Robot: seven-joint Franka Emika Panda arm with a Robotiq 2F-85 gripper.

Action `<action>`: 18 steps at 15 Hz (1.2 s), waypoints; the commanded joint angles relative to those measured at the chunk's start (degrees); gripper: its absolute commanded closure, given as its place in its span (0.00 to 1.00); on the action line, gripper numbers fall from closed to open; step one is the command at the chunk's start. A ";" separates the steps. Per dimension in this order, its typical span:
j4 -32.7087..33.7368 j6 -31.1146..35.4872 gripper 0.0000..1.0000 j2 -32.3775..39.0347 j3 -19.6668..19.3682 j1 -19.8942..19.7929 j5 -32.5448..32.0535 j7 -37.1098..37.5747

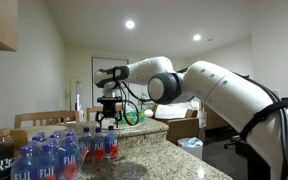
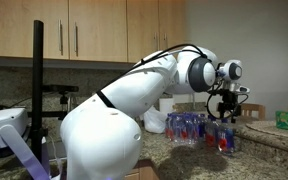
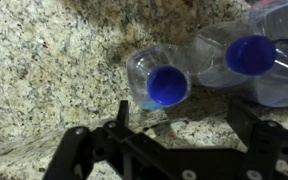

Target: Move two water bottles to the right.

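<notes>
Your hand (image 3: pixel 179 128) hangs over the counter (image 3: pixel 54 60), fingers spread wide and holding nothing. One bottle (image 3: pixel 165 84) stands upright just ahead of the gap between them, blue cap up. A second bottle (image 3: pixel 250 54) stands right beside it, farther ahead.

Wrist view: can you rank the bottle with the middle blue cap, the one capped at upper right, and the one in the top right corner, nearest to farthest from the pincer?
From the open pincer:
1. Middle-capped bottle, centre of the picture, just beyond the pincer.
2. Upper-right capped bottle, further off to the right.
3. Corner bottle, top right, only partly in view.
</notes>
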 commanded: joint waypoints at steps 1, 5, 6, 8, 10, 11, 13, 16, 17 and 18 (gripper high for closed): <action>-6.08 1.51 0.00 -3.89 0.21 -0.44 1.34 1.99; -11.45 4.22 0.00 -7.52 0.10 0.13 0.80 1.44; -12.99 5.18 0.00 -8.41 0.01 0.27 0.61 1.34; -16.13 6.40 0.00 -10.13 0.00 0.31 0.64 1.17; -19.17 7.46 0.00 -11.67 0.01 0.36 0.69 1.06; -20.58 7.66 0.00 -12.29 -0.01 0.27 0.67 0.89; -23.07 8.02 0.25 -13.33 -0.08 0.18 0.72 0.99; -27.05 10.62 0.39 -15.25 -0.36 0.23 0.64 1.07; -28.44 12.18 0.46 -15.94 -0.41 0.26 0.64 0.92; -29.61 13.33 0.53 -16.51 -0.49 0.34 0.59 1.12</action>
